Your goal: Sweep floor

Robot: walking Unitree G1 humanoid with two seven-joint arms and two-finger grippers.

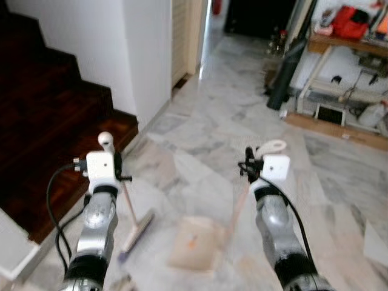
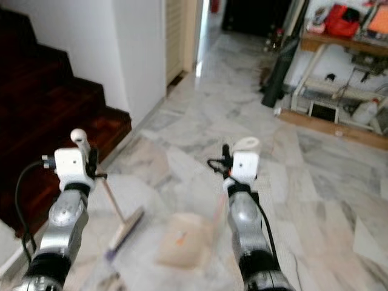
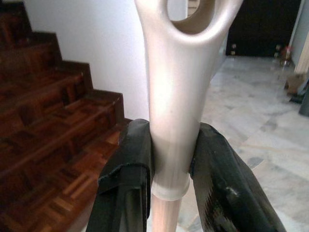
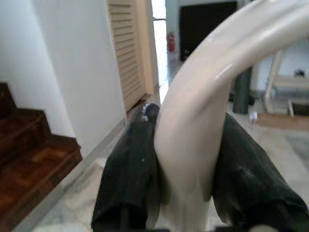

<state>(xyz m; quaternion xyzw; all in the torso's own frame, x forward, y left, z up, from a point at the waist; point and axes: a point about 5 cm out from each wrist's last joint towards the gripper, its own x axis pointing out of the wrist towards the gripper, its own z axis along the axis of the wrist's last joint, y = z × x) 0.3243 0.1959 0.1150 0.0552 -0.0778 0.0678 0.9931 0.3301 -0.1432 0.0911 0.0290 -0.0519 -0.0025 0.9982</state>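
My left gripper [image 3: 171, 166] is shut on the cream top handle of a broom [image 1: 107, 142]. Its pale stick runs down to the broom head [image 1: 136, 233] resting on the marble floor. My right gripper [image 4: 186, 164] is shut on the curved cream handle of a dustpan [image 1: 271, 147]. The beige dustpan tray [image 1: 193, 243] sits on the floor between my two arms, just right of the broom head. Both black fingers [image 3: 128, 179] of the left gripper press the broom handle from either side.
A dark wooden staircase [image 1: 42, 127] rises on the left beside a white wall [image 1: 130, 48]. A low wooden shelf [image 1: 339, 91] with clutter and a dark rolled object [image 1: 285, 76] stand at the right back. A corridor with marble floor [image 1: 242, 109] opens ahead.
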